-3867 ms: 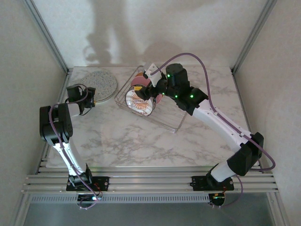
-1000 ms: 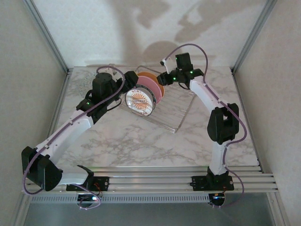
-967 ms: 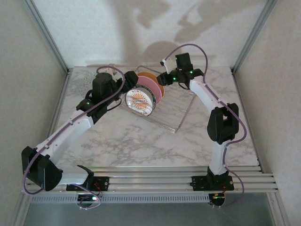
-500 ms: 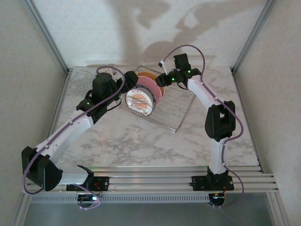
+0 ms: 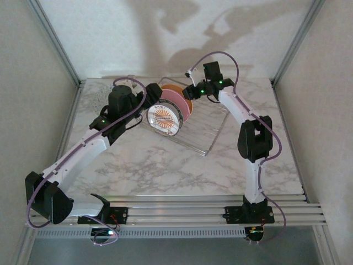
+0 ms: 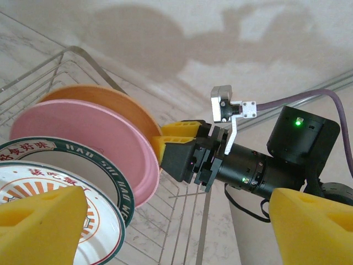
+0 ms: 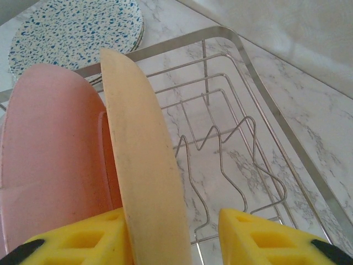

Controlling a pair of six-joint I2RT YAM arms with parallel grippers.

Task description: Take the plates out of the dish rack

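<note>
- Although the speckled plates (image 7: 77,33) already lie flat on the marble table (image 5: 165,165) outside the dish rack (image 5: 205,132), just past its left end, four plates stand upright among its tines (image 7: 209,138). I judge the unloading about a third done.
- The speckled pile shows more than one rim in the right wrist view. That reads as two plates stacked, though I cannot count them for certain.
- Inside the dish rack, at its left end, the white plate (image 6: 33,190) with the orange-brown emblem stands on the near side. A green-rimmed white plate and the pink plate (image 7: 49,138) are behind it, and the orange plate (image 7: 143,143) is at the back, toward the rack's far side.
- The right gripper (image 7: 171,226) hangs over the far-left part of the dish rack with its yellow fingers (image 7: 77,240) spread, one on each side of the orange plate's rim. A gap shows between the rim and one finger, so it straddles the plate without pinching it.
- The left gripper (image 6: 174,221) hovers at the left end of the dish rack above the white plate, its pads (image 6: 38,226) wide apart and holding nothing.
- Left to do, by my reckoning: close on the orange plate, lift it clear of the tines and lay it outside the dish rack, then do the same for the pink and the two white ones.
</note>
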